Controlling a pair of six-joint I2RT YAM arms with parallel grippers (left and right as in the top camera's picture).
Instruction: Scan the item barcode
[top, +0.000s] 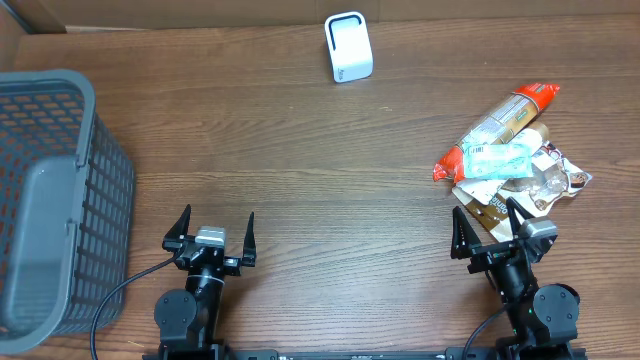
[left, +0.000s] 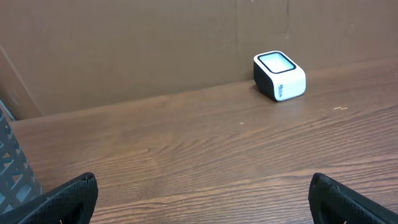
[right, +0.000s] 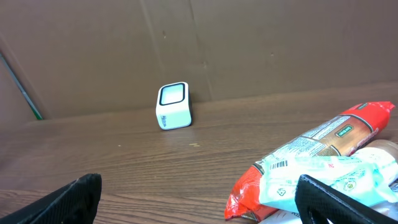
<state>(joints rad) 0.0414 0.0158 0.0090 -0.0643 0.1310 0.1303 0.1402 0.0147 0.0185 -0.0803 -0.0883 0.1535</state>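
Observation:
A white barcode scanner (top: 348, 46) stands at the far edge of the table, also visible in the left wrist view (left: 279, 76) and the right wrist view (right: 173, 106). At the right lies a pile of items: a long red package (top: 505, 120) (right: 323, 140), a teal packet (top: 500, 160) (right: 323, 177) across it, and a brown snack pack (top: 555, 178). My right gripper (top: 487, 225) (right: 199, 186) stands open just in front of this pile, touching nothing. My left gripper (top: 217, 228) (left: 203, 186) is open over bare wood at the near left.
A grey plastic basket (top: 50, 200) stands at the left edge of the table, its wall showing in the left wrist view (left: 12, 168). A brown cardboard wall (left: 155, 43) runs behind the scanner.

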